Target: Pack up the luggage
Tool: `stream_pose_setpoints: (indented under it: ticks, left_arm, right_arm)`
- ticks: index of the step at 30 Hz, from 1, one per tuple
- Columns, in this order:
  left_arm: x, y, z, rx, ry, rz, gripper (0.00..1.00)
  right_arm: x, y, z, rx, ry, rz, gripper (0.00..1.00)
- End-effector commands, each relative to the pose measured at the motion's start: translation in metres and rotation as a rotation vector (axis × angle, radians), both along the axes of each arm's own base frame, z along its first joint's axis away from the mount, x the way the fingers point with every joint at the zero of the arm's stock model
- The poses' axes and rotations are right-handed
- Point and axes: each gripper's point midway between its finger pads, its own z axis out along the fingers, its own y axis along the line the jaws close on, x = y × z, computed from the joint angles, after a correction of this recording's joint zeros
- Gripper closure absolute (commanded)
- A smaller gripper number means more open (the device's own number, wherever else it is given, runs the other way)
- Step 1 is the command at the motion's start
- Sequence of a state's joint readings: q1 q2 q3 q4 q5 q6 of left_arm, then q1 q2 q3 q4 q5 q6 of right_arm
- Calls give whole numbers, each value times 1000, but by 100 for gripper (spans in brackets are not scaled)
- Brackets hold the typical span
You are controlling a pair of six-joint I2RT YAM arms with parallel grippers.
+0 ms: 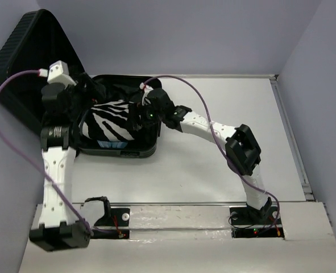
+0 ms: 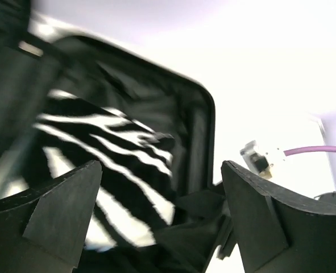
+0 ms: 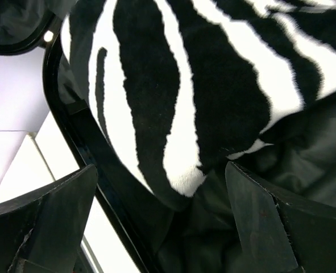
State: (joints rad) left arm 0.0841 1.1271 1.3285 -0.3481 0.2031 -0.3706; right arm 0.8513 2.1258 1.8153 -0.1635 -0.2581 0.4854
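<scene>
The luggage lies open at the far left corner of the tabletop. Its ribbed lid stands up and leans toward the left wall, and its lower half lies flat on the tabletop. Inside the lower half is a zebra-striped pouch, which fills much of the left and middle part, on the black lining. The left arm reaches over the left side of the luggage, and the left gripper is above the far left part of the open half. In the left wrist view, which is blurred, the left gripper is released: its two fingers stand wide apart with nothing between them, and the pouch and the rounded rim of the luggage show beyond them. The right arm comes in from the right side of the tabletop, and the right gripper is over the right part of the luggage, just beside the pouch. In the right wrist view the right gripper is also released, with its fingers spread. The pouch is close in front of them, but whether they touch it I cannot tell. The rim of the luggage runs at a slant on the left. A purple cable loops along the left arm.
</scene>
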Motion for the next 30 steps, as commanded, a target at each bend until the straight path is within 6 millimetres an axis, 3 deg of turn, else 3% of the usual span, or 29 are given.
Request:
stream_pose_setpoints:
  ticks: [1, 4, 5, 7, 8, 9, 10, 11, 13, 15, 17, 19, 20, 21, 23, 26, 30]
  left_arm:
    - [-56, 57, -37, 112, 89, 319, 1]
    - [-92, 65, -45, 106, 58, 395, 1]
    - [-105, 77, -59, 125, 84, 468, 1]
    - [-139, 103, -55, 154, 60, 647, 1]
    - [-150, 111, -50, 166, 47, 704, 1]
    - [-167, 121, -41, 171, 18, 778, 1]
    - [-180, 131, -36, 181, 4, 856, 1]
    - [-205, 151, -26, 208, -14, 1019, 1]
    - [-219, 168, -20, 266, -4, 1158, 2]
    - [-207, 175, -18, 309, 8, 1199, 5]
    - [-189, 182, 2, 316, -40, 1231, 11]
    - [-162, 196, -4, 365, 67, 1261, 14]
    - [-156, 201, 12, 361, 63, 1277, 14]
    - [-138, 208, 3, 390, 133, 1278, 14]
    - [-126, 216, 21, 388, 113, 1271, 14]
    - [-109, 223, 27, 438, 136, 1261, 15]
    - [-105, 236, 12, 529, 224, 1295, 18]
  right_arm:
    - [0, -24, 48, -32, -119, -30, 2]
    - [-7, -34, 50, -36, -126, -33, 16]
    - [-10, -37, 53, -30, -136, -30, 41]
    - [-20, -55, 56, -33, -157, -47, 75]
    - [-22, -60, 62, -17, -178, -55, 86]
    - [-32, -73, 62, -19, -183, -61, 93]
    - [-33, -75, 48, -37, -175, -64, 93]
    - [-38, -81, 68, 8, -210, -69, 93]
    - [-44, -100, 71, 44, -214, -77, 93]
    - [-49, -112, 66, 48, -199, -74, 93]
    - [-51, -122, 67, 63, -212, -58, 93]
    - [-53, -128, 64, 59, -214, -44, 91]
    - [-54, -134, 61, 54, -215, -43, 90]
    - [-57, -136, 62, 55, -220, -33, 89]
    - [-58, -141, 62, 52, -235, -22, 87]
    - [-65, -140, 64, 65, -231, 10, 84]
    - [-70, -139, 66, 78, -222, 32, 81]
